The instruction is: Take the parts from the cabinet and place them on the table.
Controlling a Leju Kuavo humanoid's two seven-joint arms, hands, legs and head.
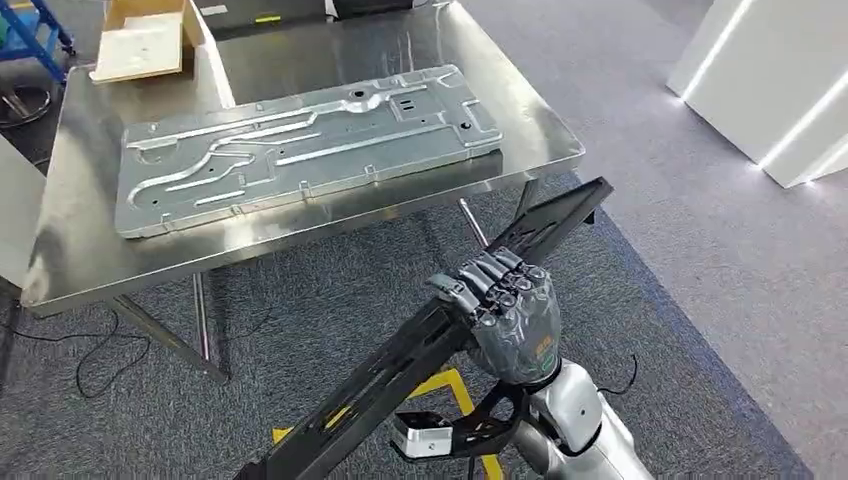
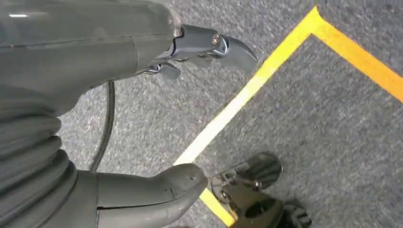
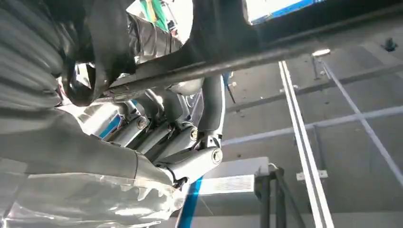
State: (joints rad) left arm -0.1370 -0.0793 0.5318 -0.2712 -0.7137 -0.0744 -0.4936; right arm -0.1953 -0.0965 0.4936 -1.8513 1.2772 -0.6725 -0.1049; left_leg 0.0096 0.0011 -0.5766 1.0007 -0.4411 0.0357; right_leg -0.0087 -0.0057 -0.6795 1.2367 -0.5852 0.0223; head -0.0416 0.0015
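Observation:
My right hand (image 1: 508, 312) grips a long black frame part (image 1: 420, 350) near its middle, holding it slantwise above the carpet in front of the steel table (image 1: 80, 250). The part's far end reaches just short of the table's front right corner. In the right wrist view my fingers (image 3: 190, 147) curl around the black part (image 3: 266, 52). A large silver stamped panel (image 1: 300, 145) lies flat on the table. My left hand (image 2: 142, 118) hangs over the carpet with thumb and fingers apart and nothing in it.
A cardboard box (image 1: 150, 40) sits at the table's back left. Yellow tape (image 2: 266, 71) marks the grey carpet below me. A white cabinet with light strips (image 1: 780, 90) stands at the right. A black cable (image 1: 110, 350) lies under the table.

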